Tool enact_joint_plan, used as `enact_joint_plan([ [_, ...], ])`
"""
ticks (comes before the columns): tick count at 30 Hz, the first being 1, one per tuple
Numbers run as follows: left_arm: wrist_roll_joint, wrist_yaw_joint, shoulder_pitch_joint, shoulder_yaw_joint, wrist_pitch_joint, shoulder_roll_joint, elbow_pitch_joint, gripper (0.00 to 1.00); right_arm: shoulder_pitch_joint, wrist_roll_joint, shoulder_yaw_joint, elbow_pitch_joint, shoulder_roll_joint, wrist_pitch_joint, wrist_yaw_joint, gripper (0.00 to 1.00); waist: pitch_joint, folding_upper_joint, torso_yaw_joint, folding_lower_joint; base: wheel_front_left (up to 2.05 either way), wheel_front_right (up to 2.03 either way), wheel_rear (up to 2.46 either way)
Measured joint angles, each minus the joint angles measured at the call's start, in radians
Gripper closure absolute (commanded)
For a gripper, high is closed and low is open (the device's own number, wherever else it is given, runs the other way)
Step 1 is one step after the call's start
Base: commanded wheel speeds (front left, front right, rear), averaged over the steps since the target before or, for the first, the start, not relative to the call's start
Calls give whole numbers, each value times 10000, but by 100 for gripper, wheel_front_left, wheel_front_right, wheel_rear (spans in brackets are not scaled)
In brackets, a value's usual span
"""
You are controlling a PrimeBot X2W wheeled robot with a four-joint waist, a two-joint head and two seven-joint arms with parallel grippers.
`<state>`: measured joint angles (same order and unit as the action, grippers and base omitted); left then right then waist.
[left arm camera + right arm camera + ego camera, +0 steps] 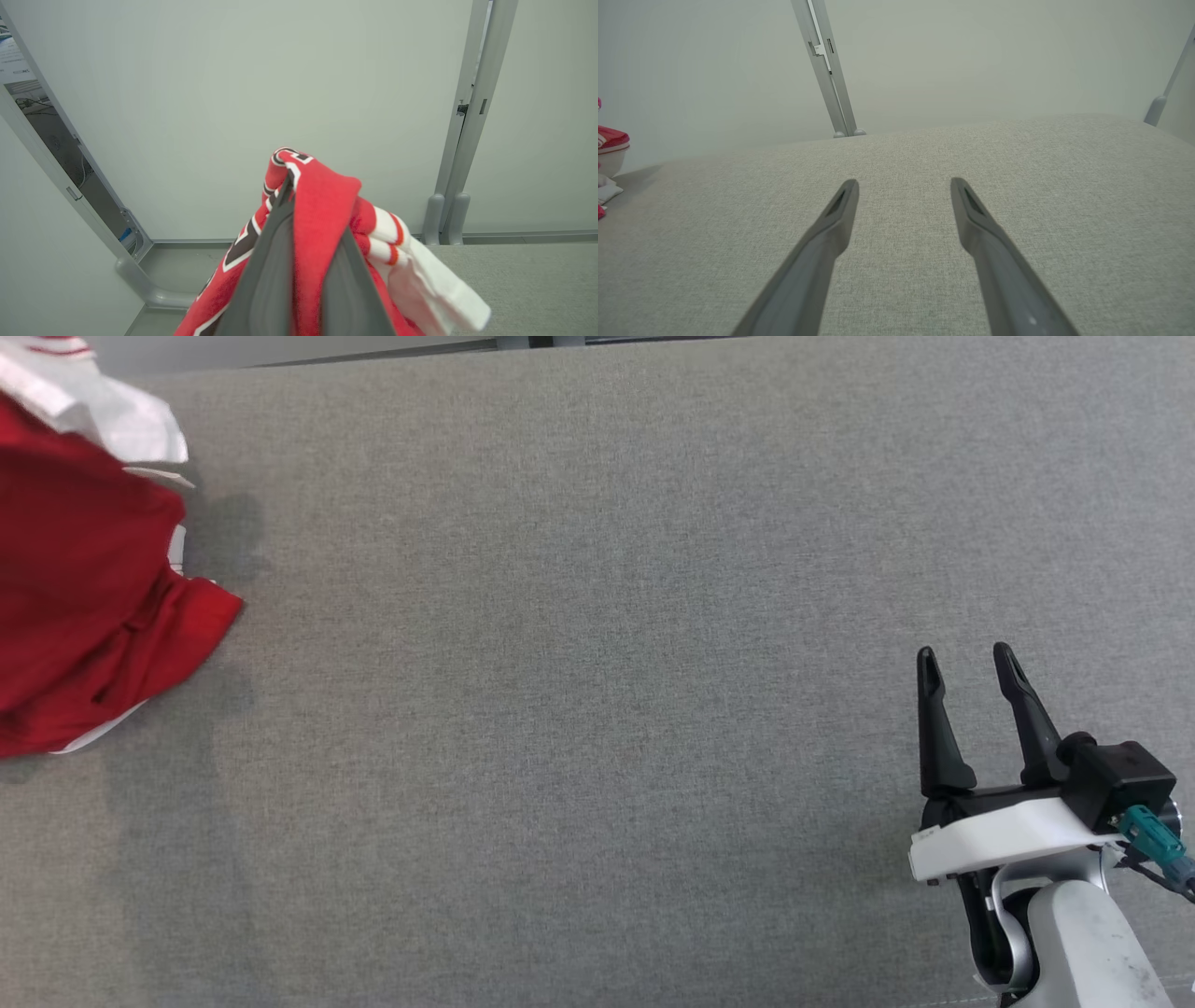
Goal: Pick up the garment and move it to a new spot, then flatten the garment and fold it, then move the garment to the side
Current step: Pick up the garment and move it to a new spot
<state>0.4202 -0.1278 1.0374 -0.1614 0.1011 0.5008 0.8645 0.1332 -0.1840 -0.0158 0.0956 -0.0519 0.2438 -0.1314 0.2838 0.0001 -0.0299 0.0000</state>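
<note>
1. A grey woven-fabric table surface (597, 728) spreads across the head view. It runs back to a pale, plain wall panel (280, 93).
2. A red cotton garment with white striped cuffs and black-and-white lettering (84, 597) is bunched at the far left edge of the surface, well apart from the right arm. Its shadow falls on the fabric just beside it. Whether its lower folds touch the surface cannot be told.
3. The right arm comes in from the lower right corner of the head view as a pale forearm (1083, 943) under a white wrist housing. The right gripper (965, 658) points away from the robot, leaning a little left. Its two long dark fingers stand wide apart with nothing between them. In the right wrist view they reach low over the bare fabric towards the wall.
4. The left gripper (313, 210) points roughly level at the wall, its fingers pressed together on a fold of the garment — red cloth drapes over the right finger, and a white sleeve end hangs off to the side.
5. A slim grey metal post (472, 121) stands at the back edge.
</note>
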Motion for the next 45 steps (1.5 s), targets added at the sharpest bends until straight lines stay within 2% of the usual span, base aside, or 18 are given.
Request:
enact_joint_plan([
  [9,-65,-10,721,-637,-142,-610,-2194,100,-106,-305,109,410,13,130,0,0,-638,0,-277,0,0,0,0],
  [15,86,-10,1005,-1120,-675,-1467,-3680,100,-145,-608,161,556,15,176,0,0,-805,0,-893,0,0,0,0],
  [19,100,-8,1082,-1555,-878,-2090,-4149,100,-141,-784,226,581,13,180,0,0,-826,0,-1313,-1,0,0,0],
  [26,-8,17,794,-2441,-865,-3022,-4184,100,-110,-999,341,529,17,188,0,0,-763,0,-1941,-1,0,0,0],
  [37,102,221,-1827,-3645,38,-4169,-2815,100,-83,-1126,441,510,15,188,2,0,-567,0,-2474,-1,0,0,0],
  [41,104,207,-2691,-4491,232,-4416,-2075,100,-42,-1124,474,560,19,188,2,0,-495,0,-2473,-1,0,0,0],
  [42,115,198,-2828,-4690,336,-4460,-1950,81,-35,-1120,483,569,19,188,0,0,-504,0,-2449,-1,0,0,0],
  [43,169,176,-2908,-4892,380,-4481,-1845,5,-34,-1114,483,589,17,188,2,0,-523,0,-2417,-1,0,0,0],
  [44,232,167,-2970,-5007,466,-4493,-1799,0,-33,-1097,485,602,17,188,0,0,-546,0,-2390,-1,0,0,0],
  [45,290,165,-3015,-5172,579,-4493,-1776,0,-33,-1070,499,616,19,188,0,0,-583,0,-2353,-1,0,0,0],
])
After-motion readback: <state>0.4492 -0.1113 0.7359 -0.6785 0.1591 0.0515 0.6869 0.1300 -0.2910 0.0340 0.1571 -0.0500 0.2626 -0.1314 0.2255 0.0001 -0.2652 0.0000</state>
